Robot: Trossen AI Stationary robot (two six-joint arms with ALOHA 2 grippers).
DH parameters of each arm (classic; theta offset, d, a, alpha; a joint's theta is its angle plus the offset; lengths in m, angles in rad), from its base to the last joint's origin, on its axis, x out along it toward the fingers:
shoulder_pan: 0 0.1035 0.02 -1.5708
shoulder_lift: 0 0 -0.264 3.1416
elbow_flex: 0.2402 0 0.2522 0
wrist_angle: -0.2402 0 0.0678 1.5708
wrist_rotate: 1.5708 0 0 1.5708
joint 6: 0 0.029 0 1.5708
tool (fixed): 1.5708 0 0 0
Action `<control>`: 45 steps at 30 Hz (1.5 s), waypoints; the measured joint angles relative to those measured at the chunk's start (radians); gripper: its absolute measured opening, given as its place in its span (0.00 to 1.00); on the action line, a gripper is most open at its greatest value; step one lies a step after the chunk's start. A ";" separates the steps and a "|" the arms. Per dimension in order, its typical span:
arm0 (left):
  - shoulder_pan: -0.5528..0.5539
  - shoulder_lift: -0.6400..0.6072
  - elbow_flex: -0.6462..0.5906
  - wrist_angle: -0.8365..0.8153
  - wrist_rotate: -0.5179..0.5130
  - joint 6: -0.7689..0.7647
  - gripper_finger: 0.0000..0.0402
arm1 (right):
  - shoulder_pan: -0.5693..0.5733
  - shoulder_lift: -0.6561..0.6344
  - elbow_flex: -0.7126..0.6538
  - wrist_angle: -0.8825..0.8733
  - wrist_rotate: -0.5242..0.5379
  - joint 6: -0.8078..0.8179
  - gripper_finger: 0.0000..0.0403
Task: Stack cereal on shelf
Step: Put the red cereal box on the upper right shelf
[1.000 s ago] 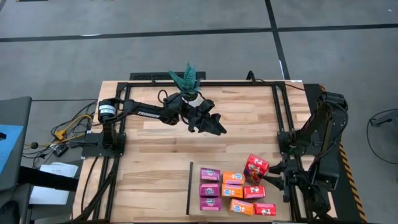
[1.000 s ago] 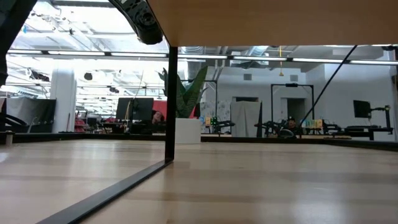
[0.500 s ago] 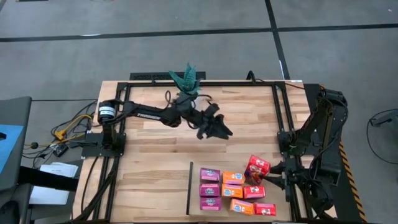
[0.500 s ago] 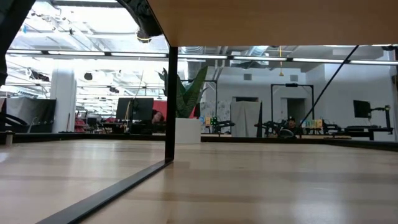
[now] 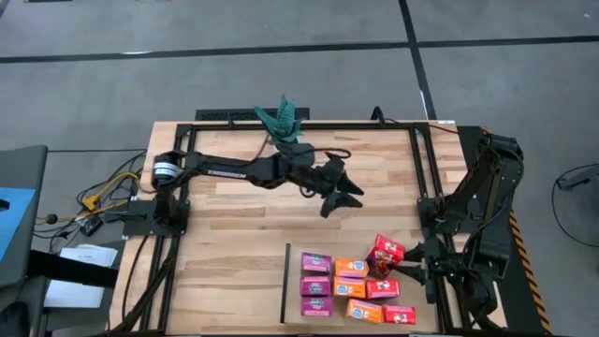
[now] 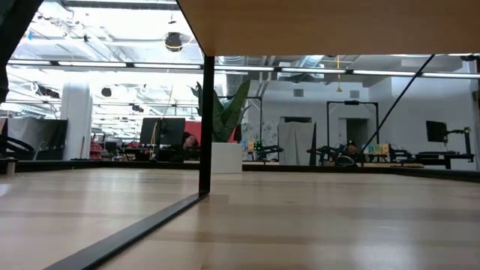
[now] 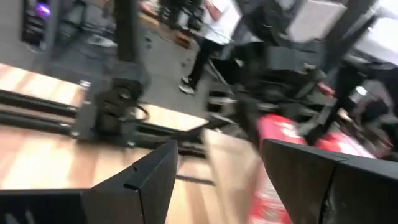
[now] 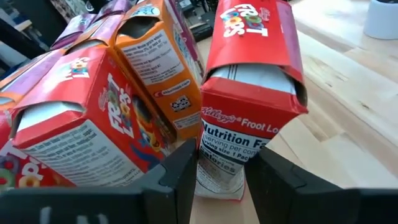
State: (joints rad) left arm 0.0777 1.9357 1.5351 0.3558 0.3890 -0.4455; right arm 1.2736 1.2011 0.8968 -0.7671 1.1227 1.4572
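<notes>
I've got the right gripper (image 8: 221,174) clamped on a small red cardboard cereal box (image 8: 252,93) beside the others, left gripper (image 5: 348,194) hanging open mid-table.

Both arms matte black, chunky segmented links. Left arm (image 5: 234,171): silver band at the base joint, pale lettering along the forearm link, thin black cable looping near the wrist. Right arm (image 5: 477,201): all dark, cable bundles. End effector fingers (image 8: 177,174) black, flat-faced, angular moulded plastic.
</notes>
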 joint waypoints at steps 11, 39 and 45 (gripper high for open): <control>-0.029 0.213 0.124 0.118 0.228 -0.217 0.56 | -0.014 0.000 0.027 0.009 -0.042 -0.119 0.39; -0.099 0.261 0.247 0.056 0.284 -0.189 0.56 | -0.083 -0.033 0.065 -0.065 -0.294 -0.141 0.44; -0.100 0.260 0.247 0.063 0.284 -0.194 0.56 | -0.083 -0.115 0.065 -0.065 -0.392 -0.134 0.39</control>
State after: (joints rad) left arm -0.0227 2.1960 1.7817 0.4183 0.6731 -0.6390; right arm 1.1904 1.0858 0.9623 -0.8318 0.7310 1.3232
